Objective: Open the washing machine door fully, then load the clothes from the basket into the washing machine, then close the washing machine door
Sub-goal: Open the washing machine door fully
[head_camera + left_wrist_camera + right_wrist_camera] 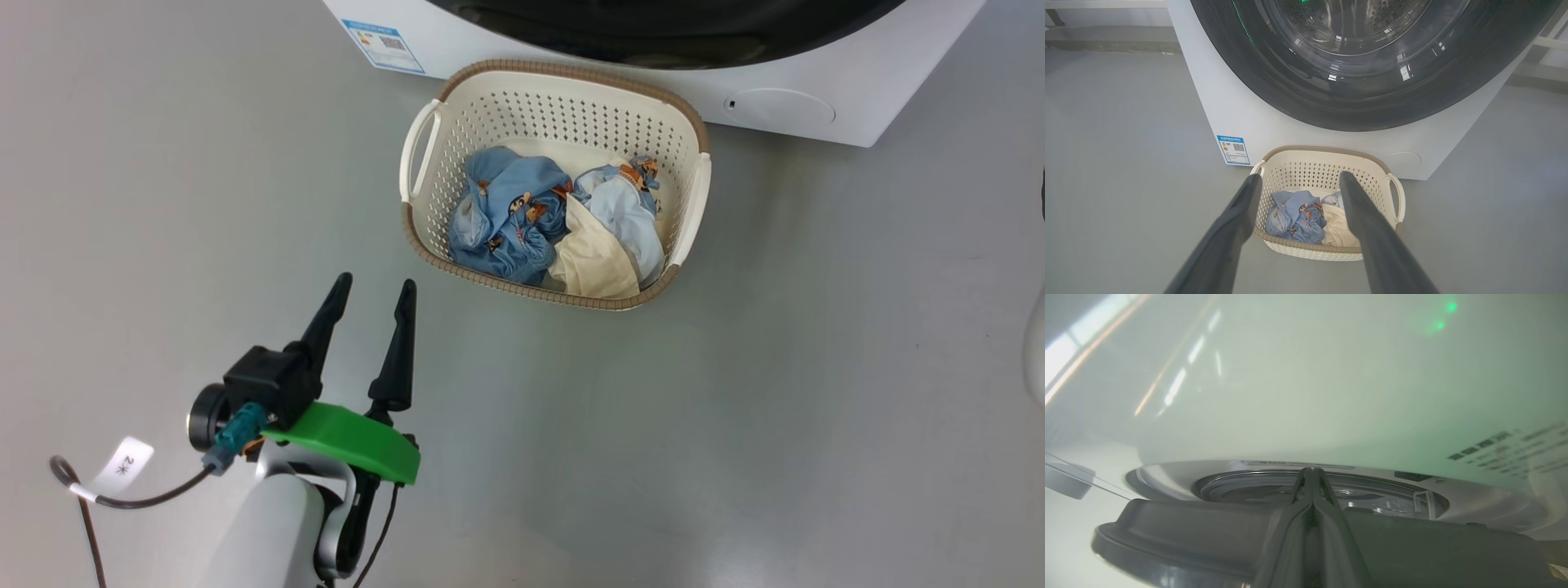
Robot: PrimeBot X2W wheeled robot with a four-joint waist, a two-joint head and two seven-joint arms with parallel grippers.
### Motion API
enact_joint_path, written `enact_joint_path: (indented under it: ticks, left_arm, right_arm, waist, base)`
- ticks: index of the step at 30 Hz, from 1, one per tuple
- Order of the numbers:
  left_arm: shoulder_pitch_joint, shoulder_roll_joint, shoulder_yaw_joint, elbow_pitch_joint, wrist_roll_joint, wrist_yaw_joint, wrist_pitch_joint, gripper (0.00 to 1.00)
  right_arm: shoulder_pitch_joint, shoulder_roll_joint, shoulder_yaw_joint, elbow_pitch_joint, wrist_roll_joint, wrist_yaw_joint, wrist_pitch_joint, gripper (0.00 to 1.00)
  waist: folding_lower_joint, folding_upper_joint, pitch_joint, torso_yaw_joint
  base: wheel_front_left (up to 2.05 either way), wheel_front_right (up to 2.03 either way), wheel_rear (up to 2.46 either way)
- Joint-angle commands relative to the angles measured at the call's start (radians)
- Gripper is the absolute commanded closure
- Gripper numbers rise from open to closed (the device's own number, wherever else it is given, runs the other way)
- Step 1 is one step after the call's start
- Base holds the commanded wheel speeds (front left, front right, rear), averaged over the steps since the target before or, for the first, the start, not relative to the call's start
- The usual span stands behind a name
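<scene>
Cream basket (539, 114) — ahead of left pincer (375, 282), apart | pincer spread

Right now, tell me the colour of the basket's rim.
The rim is brown, on a cream basket. Head view shows it best.

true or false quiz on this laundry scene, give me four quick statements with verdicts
1. The clothes lie in the basket. True.
2. The left pincer grips a garment. False: it is open and empty, above the floor.
3. The basket stands right before the washing machine. True.
4. The right pincer is spread wide. False: it is shut, at the dark rim of the washing machine door.
</scene>
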Motion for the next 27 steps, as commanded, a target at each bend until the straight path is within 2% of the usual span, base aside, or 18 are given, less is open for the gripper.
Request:
enact_joint_path:
  ticks: [1, 12, 27]
  left_arm:
    - [-0.008, 0.030, 0.026, -0.015, -0.003, 0.005, -0.006, 0.00]
    - [-0.014, 0.030, 0.034, -0.027, 0.008, 0.006, -0.006, 0.00]
    - [-0.015, 0.030, 0.046, -0.039, 0.022, 0.000, -0.006, 0.00]
  right_arm:
    - [-0.040, 0.037, 0.004, -0.003, -0.018, 0.002, 0.020, 1.00]
    - [-0.059, 0.037, -0.078, 0.034, -0.093, 0.002, 0.148, 1.00]
    - [-0.043, 0.037, -0.076, 0.003, -0.084, 0.002, 0.316, 1.00]
  waist:
    - [0.0000, 0.0000, -0.001, 0.001]
    - [0.0000, 0.0000, -0.009, -0.004]
    - [0.0000, 0.0000, -0.024, -0.026]
  base:
    - [0.00, 0.00, 0.00]
    - [0.00, 0.00, 0.00]
    - [0.00, 0.00, 0.00]
